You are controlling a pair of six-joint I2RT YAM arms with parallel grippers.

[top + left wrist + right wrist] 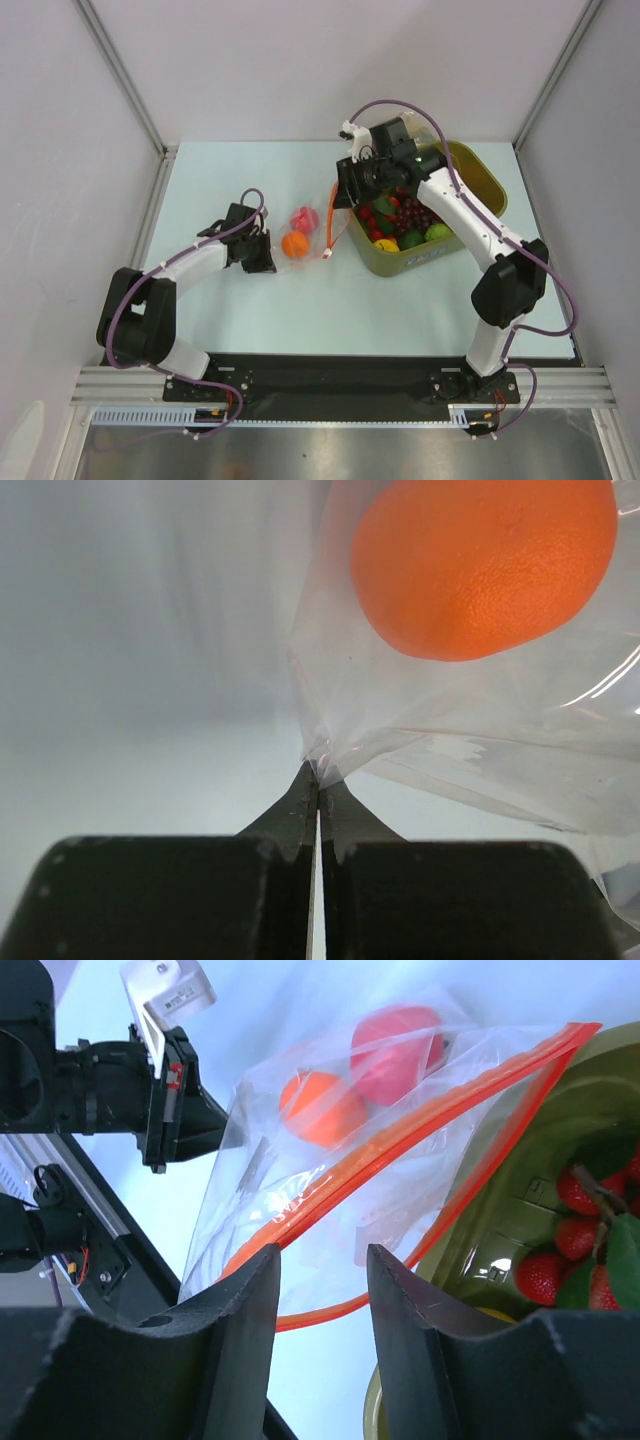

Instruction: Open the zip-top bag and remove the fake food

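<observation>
The clear zip-top bag (318, 234) lies on the table left of the bin, its red-orange zip strip (330, 1185) parted so the mouth gapes. Inside show an orange fruit (294, 244) and a red apple (303, 218). Both also show in the right wrist view, the orange fruit (322, 1108) below and left of the apple (395, 1040). My left gripper (266, 252) is shut on the bag's bottom corner (318, 765), with the orange fruit (485, 565) just beyond. My right gripper (322, 1255) is open just above the bag's mouth, with nothing between its jaws.
An olive-green bin (480, 168) stands to the right of the bag, holding strawberries (585, 1192), dark grapes (415, 215), a lime and a lemon. Its wall (500, 1230) is close beside my right fingers. White side walls border the table.
</observation>
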